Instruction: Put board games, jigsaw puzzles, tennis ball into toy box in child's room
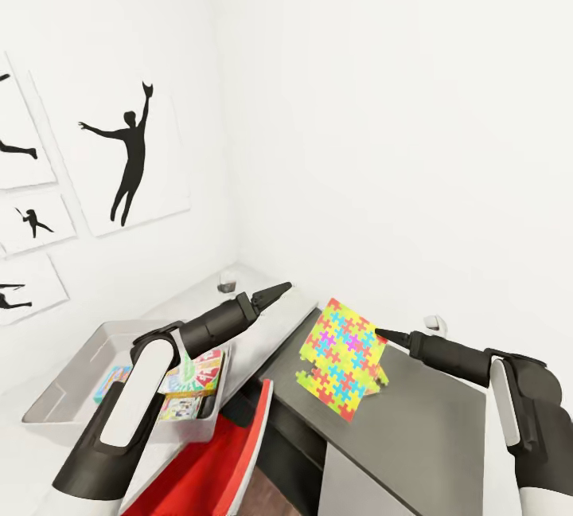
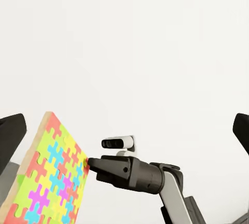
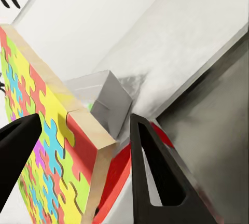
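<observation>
My right gripper (image 1: 380, 334) is shut on the top edge of a jigsaw puzzle (image 1: 342, 357), holding the box tilted up over the dark grey cabinet part of the table (image 1: 422, 412). In the right wrist view the fingers (image 3: 150, 177) clamp the puzzle (image 3: 21, 68) from both sides. The left wrist view shows the puzzle (image 2: 46, 177) with the right gripper (image 2: 91, 164) at its edge. My left gripper (image 1: 270, 293) hovers open and empty beyond the toy box (image 1: 72, 388), which holds a blue board game (image 1: 111, 385), a Skip-Bo one (image 1: 199, 369) and a green-edged one (image 1: 185, 406).
A red chair (image 1: 211, 460) stands below the table's front edge, between my arms. The small dark and white object (image 1: 228, 283) seen against the pale table top in the room's corner is my left wrist camera. Black silhouette pictures (image 1: 127, 154) hang on the left wall.
</observation>
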Robot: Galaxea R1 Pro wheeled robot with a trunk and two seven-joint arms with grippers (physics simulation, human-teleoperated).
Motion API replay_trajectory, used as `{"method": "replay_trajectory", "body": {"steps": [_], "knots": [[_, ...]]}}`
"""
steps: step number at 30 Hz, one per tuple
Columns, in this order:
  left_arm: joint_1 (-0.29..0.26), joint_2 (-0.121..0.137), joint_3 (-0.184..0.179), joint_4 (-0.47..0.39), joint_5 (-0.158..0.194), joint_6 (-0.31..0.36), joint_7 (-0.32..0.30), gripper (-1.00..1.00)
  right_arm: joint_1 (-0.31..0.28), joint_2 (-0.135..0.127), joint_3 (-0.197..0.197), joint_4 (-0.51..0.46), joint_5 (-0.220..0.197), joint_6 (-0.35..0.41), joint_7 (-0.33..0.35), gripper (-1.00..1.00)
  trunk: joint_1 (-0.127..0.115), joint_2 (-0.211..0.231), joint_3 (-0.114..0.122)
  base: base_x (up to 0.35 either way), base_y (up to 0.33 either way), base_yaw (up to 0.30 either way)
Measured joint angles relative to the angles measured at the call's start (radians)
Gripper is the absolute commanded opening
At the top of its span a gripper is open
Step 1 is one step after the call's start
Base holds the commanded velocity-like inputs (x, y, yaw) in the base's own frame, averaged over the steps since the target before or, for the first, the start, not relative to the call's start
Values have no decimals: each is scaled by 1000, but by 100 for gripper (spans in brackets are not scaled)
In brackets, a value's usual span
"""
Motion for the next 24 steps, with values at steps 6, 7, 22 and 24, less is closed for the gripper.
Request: {"method": "replay_trajectory", "body": {"steps": [6, 7, 22, 24], "knots": [[0, 1, 0, 0, -1, 0, 0, 100, 0, 2, 0, 0, 0, 0, -1, -100, 0, 0, 3, -4, 22, 272], [0, 0, 0, 0, -1, 0, 0, 100, 0, 2, 0, 0, 0, 0, -1, -100, 0, 0, 3, -2, 10, 275], [0, 0, 0, 0, -3, 0, 0, 100, 0, 3, 0, 0, 0, 0, -2, -100, 0, 0, 9, -1, 3, 278], [0, 0, 0, 0, -3, 0, 0, 100, 0, 3, 0, 0, 0, 0, -2, -100, 0, 0, 9, 0, 0, 280]]}}
